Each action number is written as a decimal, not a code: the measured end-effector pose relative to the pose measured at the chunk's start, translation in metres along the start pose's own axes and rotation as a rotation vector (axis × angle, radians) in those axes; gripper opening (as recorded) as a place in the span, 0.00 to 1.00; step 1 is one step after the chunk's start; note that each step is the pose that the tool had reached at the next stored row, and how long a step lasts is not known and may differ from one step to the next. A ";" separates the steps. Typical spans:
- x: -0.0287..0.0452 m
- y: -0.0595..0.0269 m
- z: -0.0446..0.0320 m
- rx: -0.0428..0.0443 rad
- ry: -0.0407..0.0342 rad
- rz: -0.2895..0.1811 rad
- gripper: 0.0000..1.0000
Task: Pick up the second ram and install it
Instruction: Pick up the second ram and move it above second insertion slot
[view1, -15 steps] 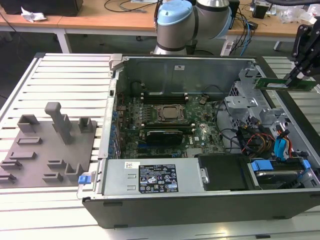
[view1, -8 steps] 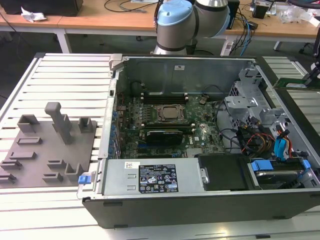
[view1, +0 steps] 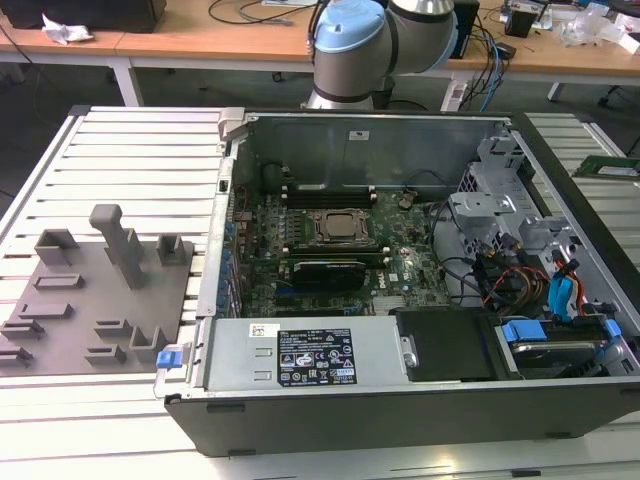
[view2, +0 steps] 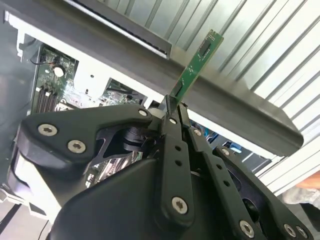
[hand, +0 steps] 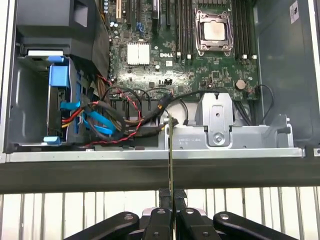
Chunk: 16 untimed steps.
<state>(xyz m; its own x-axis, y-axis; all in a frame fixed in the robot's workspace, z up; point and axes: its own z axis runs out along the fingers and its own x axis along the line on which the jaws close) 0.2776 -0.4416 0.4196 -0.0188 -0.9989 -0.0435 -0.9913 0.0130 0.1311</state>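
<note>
1. The gripper has its fingers pinched nearly closed on the second ram, holding it edge-on near the open computer case's rim.
2. It looks mid-carry. Installing calls for squaring the stick over a free motherboard socket.

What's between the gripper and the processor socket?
In the first wrist view, the case's dark wall, a grey bracket and a black cable lie between the gripper, shut on the ram, and the processor socket.

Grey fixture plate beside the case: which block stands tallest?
The post with the wide head, toward the far side of the plate; every other block is a low bracket or stub.
</note>
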 end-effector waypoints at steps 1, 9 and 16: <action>-0.0001 0.0000 -0.0001 0.0000 -0.0024 0.000 0.13; 0.0015 0.0673 0.0106 0.0006 -0.0057 -0.001 0.13; 0.0028 0.1300 0.0209 0.0020 -0.0057 -0.001 0.13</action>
<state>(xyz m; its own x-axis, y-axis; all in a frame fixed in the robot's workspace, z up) 0.1460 -0.4418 0.4159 -0.0188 -0.9986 -0.0492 -0.9916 0.0123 0.1291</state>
